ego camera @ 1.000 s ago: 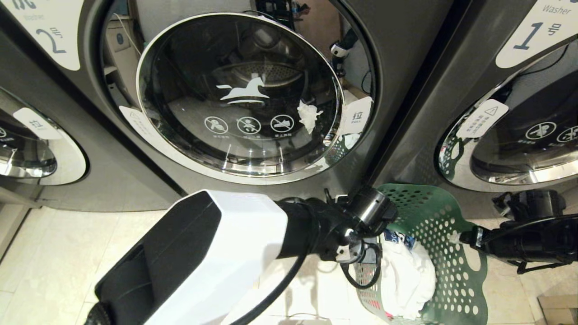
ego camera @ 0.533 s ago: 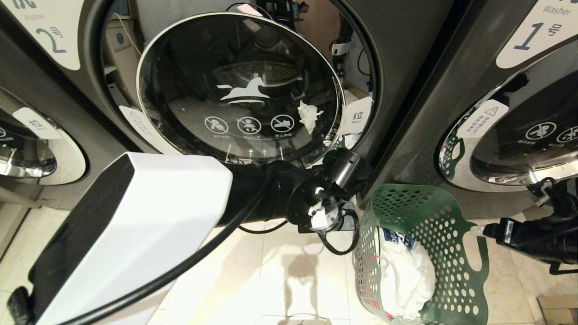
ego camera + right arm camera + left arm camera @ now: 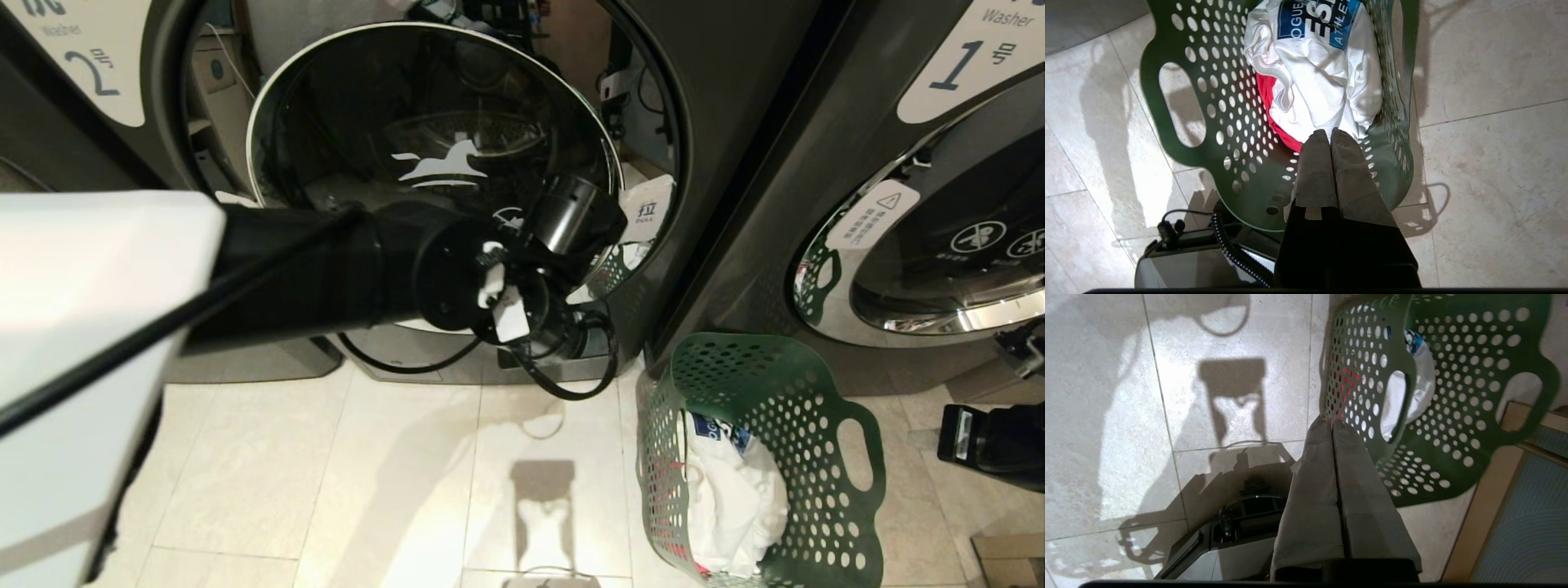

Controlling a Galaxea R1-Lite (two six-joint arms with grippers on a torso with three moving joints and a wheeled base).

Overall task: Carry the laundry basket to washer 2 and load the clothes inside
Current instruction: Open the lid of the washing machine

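Note:
The green laundry basket [image 3: 804,392] stands on the tiled floor below and to the right of washer 2 [image 3: 433,106], whose round glass door is shut. The clothes [image 3: 735,498] lie in the basket: a white garment with a blue print [image 3: 1323,53] over a red one [image 3: 1274,118]. My left gripper [image 3: 1331,421] is shut and empty, raised above the floor beside the basket's left handle [image 3: 1396,404]. In the head view its wrist [image 3: 522,278] hangs in front of the washer door. My right gripper [image 3: 1329,132] is shut and empty near the basket's right handle.
Washer 1 [image 3: 963,57] stands to the right of the basket, and another grey machine [image 3: 49,278] is at the far left. My own base [image 3: 1229,522] shows below the left wrist. A wooden edge [image 3: 1490,522] and a blue mat [image 3: 1535,522] lie beside the basket.
Both arms have left the basket's handles: the left one rose in front of the washer door, the right one drew back to the right edge. Both grippers closed empty. The basket stays on the floor.

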